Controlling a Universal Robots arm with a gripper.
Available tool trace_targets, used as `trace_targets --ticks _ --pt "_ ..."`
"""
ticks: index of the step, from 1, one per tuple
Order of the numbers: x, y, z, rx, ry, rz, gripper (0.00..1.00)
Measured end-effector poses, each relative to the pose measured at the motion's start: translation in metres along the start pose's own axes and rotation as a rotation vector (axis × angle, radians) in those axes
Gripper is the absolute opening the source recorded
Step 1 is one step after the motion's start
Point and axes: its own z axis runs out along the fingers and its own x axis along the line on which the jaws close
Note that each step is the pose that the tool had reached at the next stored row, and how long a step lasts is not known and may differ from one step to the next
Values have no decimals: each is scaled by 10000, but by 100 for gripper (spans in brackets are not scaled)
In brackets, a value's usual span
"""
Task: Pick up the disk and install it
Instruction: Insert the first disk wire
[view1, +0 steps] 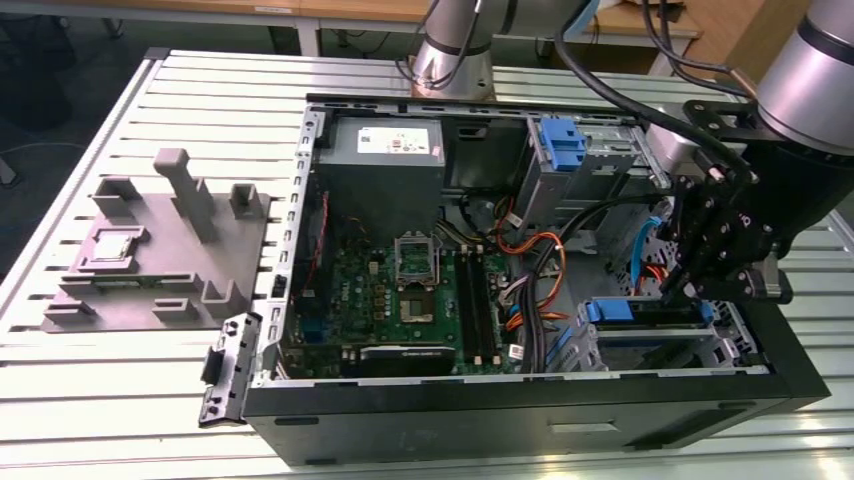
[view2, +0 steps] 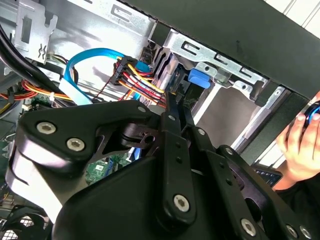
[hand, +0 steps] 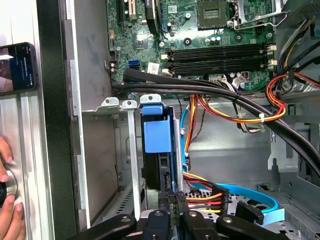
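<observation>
Nearest, in the first wrist view, the gripper (hand: 172, 210) is seen with its two black fingers drawn narrow, pinched on the upper edge of the disk (hand: 159, 150), which is held on edge by its blue carrier. The disk is stood upright inside the drive cage (hand: 127, 150) at the corner of the computer case (view1: 534, 405), between the cage's metal rails, presumably so that it can slide along them into its bay. In the exterior view the same gripper (view1: 701, 285) is reached down over the blue carrier (view1: 621, 312) in that bay. Just beside the disk, a bundle of red, yellow and orange power wires (hand: 200, 192) and a light-blue data cable (hand: 255, 197) are lain, judged kept close for connection. Further off, the motherboard (view1: 407, 290) is mounted flat in the case. At the case's outer edge, a person's hand (view2: 300, 145) is rested near the table.
</observation>
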Motion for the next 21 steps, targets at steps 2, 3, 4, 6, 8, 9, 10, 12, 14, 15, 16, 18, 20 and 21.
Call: trace_targets --ticks 2,3,4,6,8,9,10,12,14,15,16,18,20,21 --pt "0 -2 -1 -43 5 20 17" --pt "0 -4 -2 -64 8 32 17" --pt "0 -7 -2 -89 11 48 17" --pt "-1 -16 -2 -120 12 96 17" --pt "-2 -28 -1 -133 14 165 17" --pt "-2 -34 -1 -136 15 198 17" --pt "-3 -40 0 -139 15 229 17" --pt "-3 -46 4 -142 17 265 17" --pt "-3 -47 10 -143 17 275 17" --pt "-3 -48 13 -143 18 279 17" --pt "-3 -48 16 -144 17 282 17" --pt "-1 -47 24 -144 15 289 17" --pt "2 -48 34 -144 16 298 17" --pt "4 -48 41 -145 15 302 17"
